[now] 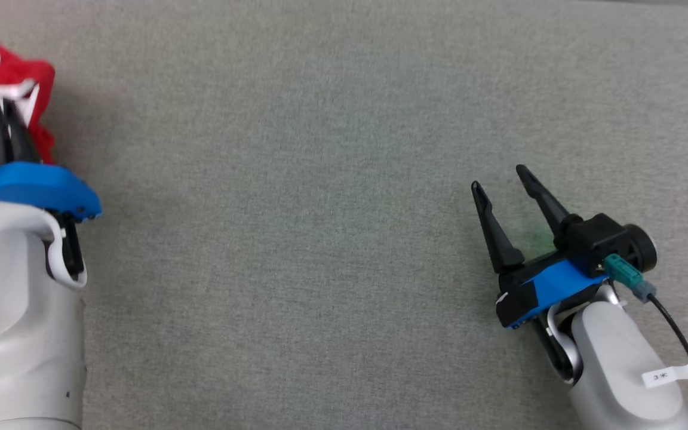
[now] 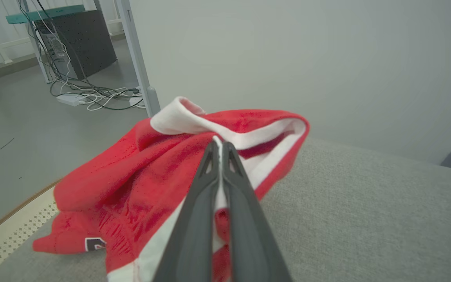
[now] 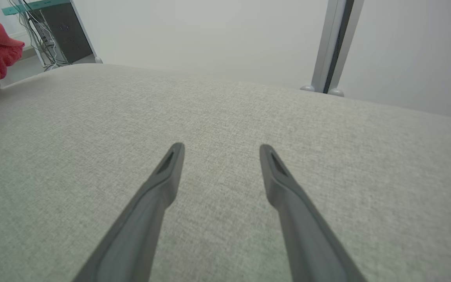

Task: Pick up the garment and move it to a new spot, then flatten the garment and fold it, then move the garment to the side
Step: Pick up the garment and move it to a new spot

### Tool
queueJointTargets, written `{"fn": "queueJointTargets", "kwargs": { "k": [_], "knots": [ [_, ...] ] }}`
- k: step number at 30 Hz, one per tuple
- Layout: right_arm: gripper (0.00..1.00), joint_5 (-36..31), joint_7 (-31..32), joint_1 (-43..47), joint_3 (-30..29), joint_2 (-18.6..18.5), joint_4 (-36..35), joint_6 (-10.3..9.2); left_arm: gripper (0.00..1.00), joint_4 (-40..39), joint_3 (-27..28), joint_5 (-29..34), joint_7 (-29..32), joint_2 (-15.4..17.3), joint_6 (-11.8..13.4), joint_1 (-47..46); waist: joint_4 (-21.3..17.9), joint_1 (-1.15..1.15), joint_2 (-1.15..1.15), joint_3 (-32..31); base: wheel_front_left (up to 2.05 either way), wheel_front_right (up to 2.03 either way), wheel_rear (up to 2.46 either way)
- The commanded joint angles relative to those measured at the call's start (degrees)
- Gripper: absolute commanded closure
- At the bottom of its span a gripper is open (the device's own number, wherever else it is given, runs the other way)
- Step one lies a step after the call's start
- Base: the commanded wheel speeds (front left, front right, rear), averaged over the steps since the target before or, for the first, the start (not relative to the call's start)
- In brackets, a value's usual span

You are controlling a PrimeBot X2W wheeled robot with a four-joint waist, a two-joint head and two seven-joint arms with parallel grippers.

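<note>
Closest to lens, left gripper [image 2: 220,147]: two long dark fingers pressed together on a white trim fold of the crumpled red-and-white fabric garment [image 2: 131,172]. Garment sits at far left edge of the grey cloth-covered tabletop [image 1: 320,209], floor just beyond. Right gripper [image 1: 499,177] well apart from it, fingers spread, nothing between them. Risks: pinch looks thin, so the trim may slip out on lifting; any outward drag could tip the garment over the edge
</note>
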Motion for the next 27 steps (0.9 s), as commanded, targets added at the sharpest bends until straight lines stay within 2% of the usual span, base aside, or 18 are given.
{"fn": "queueJointTargets", "kwargs": {
  "k": [1,6,13,19,26,27],
  "knots": [
    [0.00,0.5,0.0,1.0,-0.3,0.5,0.4,-0.01,1.00,-1.9,-0.8,0.9,-0.2,-0.2,-0.6,0.2,-1.2,0.00,-0.01,-1.8,0.00,0.00,0.00],
    [0.00,0.8,0.0,2.1,-1.7,2.5,1.2,-0.01,1.00,-9.2,-5.4,4.1,-0.2,-2.2,-3.0,0.7,-3.9,0.00,-0.01,-5.7,0.00,0.00,0.00],
    [0.00,1.3,0.0,3.8,-3.1,4.1,1.9,-0.01,1.00,-13.2,-15.0,7.0,-0.3,-6.3,-5.4,2.1,-10.8,0.00,-0.01,-9.1,0.00,0.00,0.00],
    [0.00,1.6,0.0,5.2,-3.5,4.6,2.8,0.00,1.00,-11.3,-23.9,7.1,-0.2,-8.0,-6.0,7.4,-16.8,0.00,-0.01,-10.8,0.00,0.00,0.00],
    [0.00,1.9,0.0,6.7,-3.5,4.7,3.5,0.00,1.00,-6.5,-32.1,2.0,-0.2,-8.3,-5.5,15.9,-20.1,0.00,-0.01,-12.1,0.00,0.00,0.00],
    [0.00,1.9,0.0,6.8,-3.6,4.7,3.5,0.00,0.61,-6.1,-33.1,1.0,-0.2,-8.3,-4.9,17.2,-20.1,0.00,-0.01,-12.3,0.00,0.00,0.00]
  ]
}}
